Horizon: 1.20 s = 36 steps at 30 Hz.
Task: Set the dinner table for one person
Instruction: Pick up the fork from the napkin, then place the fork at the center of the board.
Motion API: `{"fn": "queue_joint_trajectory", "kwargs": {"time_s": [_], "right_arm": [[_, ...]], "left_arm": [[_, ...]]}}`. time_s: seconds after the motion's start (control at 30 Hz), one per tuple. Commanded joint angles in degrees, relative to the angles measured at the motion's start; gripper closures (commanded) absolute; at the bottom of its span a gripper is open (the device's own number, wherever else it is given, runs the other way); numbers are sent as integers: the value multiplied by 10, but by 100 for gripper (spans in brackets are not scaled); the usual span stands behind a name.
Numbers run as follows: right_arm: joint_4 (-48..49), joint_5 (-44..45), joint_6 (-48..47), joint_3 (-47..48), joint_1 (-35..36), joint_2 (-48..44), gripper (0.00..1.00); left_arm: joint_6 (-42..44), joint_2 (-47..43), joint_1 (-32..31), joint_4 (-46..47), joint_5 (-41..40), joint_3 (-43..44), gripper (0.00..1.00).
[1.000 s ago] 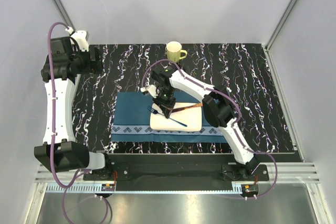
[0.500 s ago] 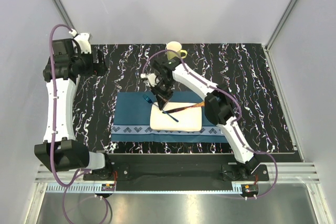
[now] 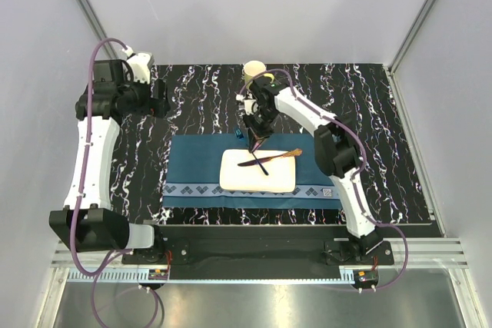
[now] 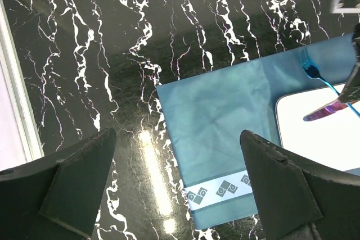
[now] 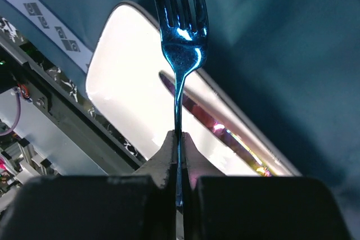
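The dinner table is black with white veins. A dark blue placemat lies on it with a white rectangular plate on top. A knife lies across the plate. My right gripper is shut on a blue fork, holding it by the handle above the plate's far edge, tines over the placemat. The fork also shows in the left wrist view. My left gripper is open and empty above the table, left of the placemat.
A yellow-green mug stands at the back of the table, just behind the right arm. Metal frame posts stand at the table's back corners. The table's near edge runs beyond the arm bases.
My right gripper has lifted the fork off the plate and carried it back and to the right. My left arm has swung to the right, toward the placemat.
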Motion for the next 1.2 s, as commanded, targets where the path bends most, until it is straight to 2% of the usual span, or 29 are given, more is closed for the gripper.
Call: {"fn": "queue_joint_trajectory", "kwargs": {"time_s": [0.0,0.13,0.2,0.27,0.4,0.7,0.83,1.17], "right_arm": [[41,15,48,-33,7,-83,100],[82,31,83,-92,4,-129,100],[135,41,105,-148,1,-154,100],[177,45,133,-180,0,-180,100],[192,69,167,-169,0,-166,100],[248,54,285,-143,6,-103,100],[357,26,352,-192,14,-107,100],[405,37,360,-191,52,-78,100]], "left_arm": [[10,-9,-12,14,-5,6,1],[16,-3,-35,13,-12,10,1],[21,0,-37,13,-19,8,1],[25,4,-65,13,-35,6,1],[22,11,-88,14,-47,7,1],[-1,26,-139,37,-58,3,1],[-1,33,-151,45,-64,-2,1],[3,47,-171,56,-79,6,1]]}}
